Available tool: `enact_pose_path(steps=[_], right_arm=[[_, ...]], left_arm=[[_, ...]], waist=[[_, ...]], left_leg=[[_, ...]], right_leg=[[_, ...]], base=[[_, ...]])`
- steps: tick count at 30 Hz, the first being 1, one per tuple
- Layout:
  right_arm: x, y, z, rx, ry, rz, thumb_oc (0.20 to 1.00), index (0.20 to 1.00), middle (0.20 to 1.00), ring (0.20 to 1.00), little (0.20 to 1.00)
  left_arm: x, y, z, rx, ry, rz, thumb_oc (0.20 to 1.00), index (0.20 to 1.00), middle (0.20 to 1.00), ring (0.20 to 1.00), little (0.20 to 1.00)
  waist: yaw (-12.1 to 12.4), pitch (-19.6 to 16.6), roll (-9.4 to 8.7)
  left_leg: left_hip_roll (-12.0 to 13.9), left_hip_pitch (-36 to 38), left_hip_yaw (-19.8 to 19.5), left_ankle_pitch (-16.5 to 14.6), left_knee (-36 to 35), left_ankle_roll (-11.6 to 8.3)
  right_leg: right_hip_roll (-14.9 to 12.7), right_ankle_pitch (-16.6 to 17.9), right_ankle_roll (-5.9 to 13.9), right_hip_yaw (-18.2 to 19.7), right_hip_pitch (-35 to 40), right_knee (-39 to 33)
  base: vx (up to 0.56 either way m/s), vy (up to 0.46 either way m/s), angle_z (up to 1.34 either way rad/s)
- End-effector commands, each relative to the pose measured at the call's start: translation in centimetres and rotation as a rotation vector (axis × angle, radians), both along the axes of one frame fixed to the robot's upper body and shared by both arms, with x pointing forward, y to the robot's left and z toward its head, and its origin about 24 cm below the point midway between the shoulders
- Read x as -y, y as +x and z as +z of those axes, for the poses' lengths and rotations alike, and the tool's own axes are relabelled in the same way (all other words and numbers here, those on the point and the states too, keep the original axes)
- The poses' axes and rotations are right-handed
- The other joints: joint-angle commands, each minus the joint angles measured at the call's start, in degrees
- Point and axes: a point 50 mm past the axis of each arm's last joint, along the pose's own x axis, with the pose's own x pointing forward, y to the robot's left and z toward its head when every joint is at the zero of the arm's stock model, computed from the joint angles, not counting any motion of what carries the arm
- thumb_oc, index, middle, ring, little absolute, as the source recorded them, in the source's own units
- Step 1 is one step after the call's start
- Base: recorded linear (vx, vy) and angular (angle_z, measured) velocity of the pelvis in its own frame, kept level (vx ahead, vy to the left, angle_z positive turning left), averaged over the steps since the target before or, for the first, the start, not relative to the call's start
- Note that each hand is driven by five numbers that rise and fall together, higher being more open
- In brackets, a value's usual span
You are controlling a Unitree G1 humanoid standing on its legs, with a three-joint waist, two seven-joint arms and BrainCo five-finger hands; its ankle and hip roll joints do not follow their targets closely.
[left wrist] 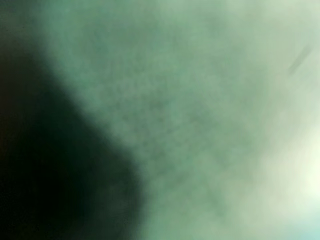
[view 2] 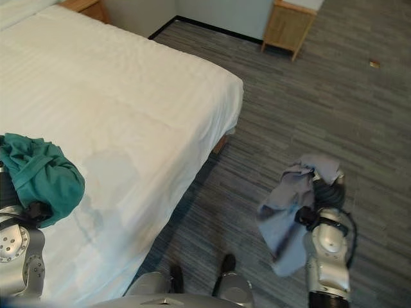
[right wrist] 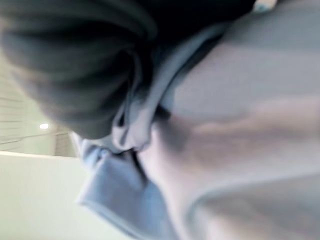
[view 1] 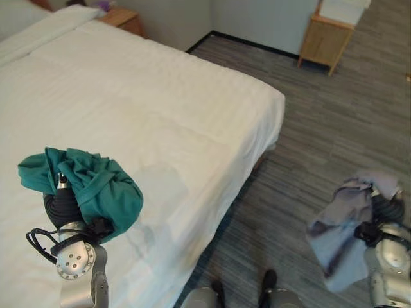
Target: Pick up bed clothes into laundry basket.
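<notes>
Over the left robot hand (view 1: 62, 206) a bunched green garment (view 1: 90, 183) is draped, and its fingers are clenched; it is raised above the white bed (view 1: 148, 122), which lies beneath and beyond it. Round the right robot hand (view 2: 326, 191) hangs a pale grey-blue garment (view 2: 287, 212), above the grey striped floor (view 2: 321, 102); its fingers are hidden. Far beyond that hand stands a wooden nightstand (view 2: 288, 25)
</notes>
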Motion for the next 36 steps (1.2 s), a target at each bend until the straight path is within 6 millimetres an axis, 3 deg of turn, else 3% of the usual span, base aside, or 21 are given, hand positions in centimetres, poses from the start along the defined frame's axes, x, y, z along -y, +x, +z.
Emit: enact_pose_path(steps=[1, 4, 5, 7, 9, 10, 11, 15, 17, 24, 25, 26, 30, 36], right_arm=[[1.6, -0.5, 3.5, 0.148, -0.090, -0.036, 0.200, 0.200, 0.200, 0.200, 0.200], [1.6, -0.5, 3.5, 0.140, -0.086, -0.018, 0.200, 0.200, 0.200, 0.200, 0.200], [1.5, -0.3, 3.2, 0.121, -0.085, 0.004, 0.200, 0.200, 0.200, 0.200, 0.200], [1.2, 0.0, 3.0, 0.118, -0.067, 0.026, 0.200, 0.200, 0.200, 0.200, 0.200], [1.1, 0.0, 2.9, 0.110, -0.064, 0.036, 0.200, 0.200, 0.200, 0.200, 0.200], [1.1, 0.0, 2.8, 0.110, -0.064, 0.036, 0.200, 0.200, 0.200, 0.200, 0.200], [0.9, 0.3, 2.9, 0.107, -0.073, 0.056, 0.200, 0.200, 0.200, 0.200, 0.200], [0.2, 0.3, 2.5, 0.092, -0.067, 0.081, 0.200, 0.200, 0.200, 0.200, 0.200], [0.0, -0.3, 1.5, 0.059, -0.036, 0.080, 0.200, 0.200, 0.200, 0.200, 0.200], [-0.5, 0.1, 1.0, 0.023, -0.033, 0.134, 0.200, 0.200, 0.200, 0.200, 0.200], [-0.5, 0.2, 1.0, 0.023, -0.037, 0.137, 0.200, 0.200, 0.200, 0.200, 0.200], [0.2, -0.5, -2.0, -0.085, 0.059, 0.122, 0.200, 0.200, 0.200, 0.200, 0.200], [0.2, -0.2, -1.5, -0.057, 0.059, 0.115, 0.200, 0.200, 0.200, 0.200, 0.200], [0.9, -1.1, -2.2, -0.105, 0.057, 0.073, 0.200, 0.200, 0.200, 0.200, 0.200]], left_arm=[[0.2, 0.1, 2.1, 0.086, 0.070, -0.043, 0.200, 0.200, 0.200, 0.200, 0.200], [0.5, 0.5, 1.9, 0.075, 0.062, -0.071, 0.200, 0.200, 0.200, 0.200, 0.200], [0.8, 0.9, 1.7, 0.074, 0.041, -0.092, 0.200, 0.200, 0.200, 0.200, 0.200], [1.0, 1.1, 1.3, 0.064, 0.020, -0.099, 0.200, 0.200, 0.200, 0.200, 0.200], [1.0, 1.1, 1.2, 0.056, 0.026, -0.103, 0.200, 0.200, 0.200, 0.200, 0.200], [1.0, 1.1, 1.2, 0.056, 0.026, -0.103, 0.200, 0.200, 0.200, 0.200, 0.200], [1.0, 1.1, 1.1, 0.049, 0.034, -0.111, 0.200, 0.200, 0.200, 0.200, 0.200], [1.7, 1.5, 0.8, 0.046, 0.005, -0.164, 0.200, 0.200, 0.200, 0.200, 0.200], [3.3, 2.3, 0.3, 0.018, -0.004, -0.268, 0.200, 0.200, 0.200, 0.200, 0.200], [4.8, 2.8, -0.8, -0.056, 0.004, -0.387, 0.200, 0.200, 0.200, 0.200, 0.200], [4.8, 2.8, -0.9, -0.062, 0.003, -0.389, 0.200, 0.200, 0.200, 0.200, 0.200], [2.3, 1.4, -3.2, -0.149, -0.072, -0.244, 0.200, 0.200, 0.200, 0.200, 0.200], [2.4, 1.1, -4.1, -0.166, -0.125, -0.220, 0.200, 0.200, 0.200, 0.200, 0.200], [1.9, 0.8, -4.4, -0.191, -0.111, -0.186, 0.200, 0.200, 0.200, 0.200, 0.200]], waist=[[-0.3, -2.7, -1.41], [-0.8, -1.7, -1.75], [0.4, -0.9, -2.08], [1.8, -0.6, -3.08], [2.0, -0.7, -2.88], [2.0, -0.9, -2.95], [2.4, -0.9, -2.73], [1.8, -1.7, -1.74], [0.3, -2.8, -1.06], [-0.4, -4.0, -1.38], [-0.4, -4.2, -1.44], [-0.7, -4.4, -0.76], [-0.7, -4.7, -1.00], [-0.9, -4.8, -0.83]], left_leg=[[2.4, 1.3, -1.1, 7.6, -2.6, -1.39], [3.9, 0.4, -3.0, 8.3, 0.7, -2.10], [2.1, -0.9, -8.9, 9.2, 1.9, -2.25], [-3.4, -3.4, -16.9, 6.7, 0.9, -1.72], [-5.5, -4.9, -19.4, 7.9, -1.1, -1.39], [-5.6, -4.9, -19.4, 8.1, -1.4, -1.35], [-8.0, -5.9, -20.0, 8.4, -0.9, -0.59], [-7.6, -3.3, -20.6, 8.4, -4.7, 0.65], [-7.6, -0.4, -21.6, 10.2, -9.1, 1.12], [-7.5, 2.7, -20.0, 9.9, -11.4, 2.49], [-7.5, 3.0, -19.8, 9.8, -11.5, 2.59], [-5.9, 6.9, -16.0, 4.2, -10.3, 3.33], [-5.4, 6.9, -16.5, 5.2, -10.7, 2.74], [-4.6, 7.4, -15.8, 5.5, -11.3, 1.93]], right_leg=[[-0.7, -4.6, 1.60, 3.7, 2.3, 3.0], [0.6, -5.3, 0.63, 4.9, 2.7, 3.0], [1.2, -5.4, 0.04, 7.0, 2.9, 2.8], [1.7, -5.1, -0.11, 9.5, 3.7, 1.6], [2.7, -4.7, -0.17, 11.1, 3.9, 0.6], [2.6, -4.6, -0.15, 11.1, 3.9, 0.4], [3.7, -4.2, -0.34, 12.5, 4.0, -0.2], [5.3, -4.1, -0.69, 15.1, 3.9, -1.2], [5.7, -3.1, -0.69, 15.8, 3.7, -1.8], [6.4, -2.8, -0.58, 18.2, 4.6, -2.9], [6.4, -2.8, -0.59, 18.4, 4.8, -3.0], [5.6, -2.4, 1.00, 17.6, -0.2, 1.9], [5.8, -1.9, 0.32, 16.7, 0.6, 0.8], [6.0, -2.1, 0.15, 15.2, 1.3, 0.2]], base=[[0.05, -0.210, 0.04], [0.04, -0.136, -0.06], [0.09, -0.198, -0.34], [0.11, -0.166, -0.77], [0.08, -0.064, -0.78], [0.07, -0.045, -0.61], [0.02, -0.023, -0.53], [0.04, 0.049, -0.50], [0.03, 0.112, -0.30], [0.03, 0.051, -0.12], [0.02, 0.022, -0.15], [-0.01, -0.021, -0.06], [0.03, -0.071, 0.00], [0.05, -0.068, -0.03]])
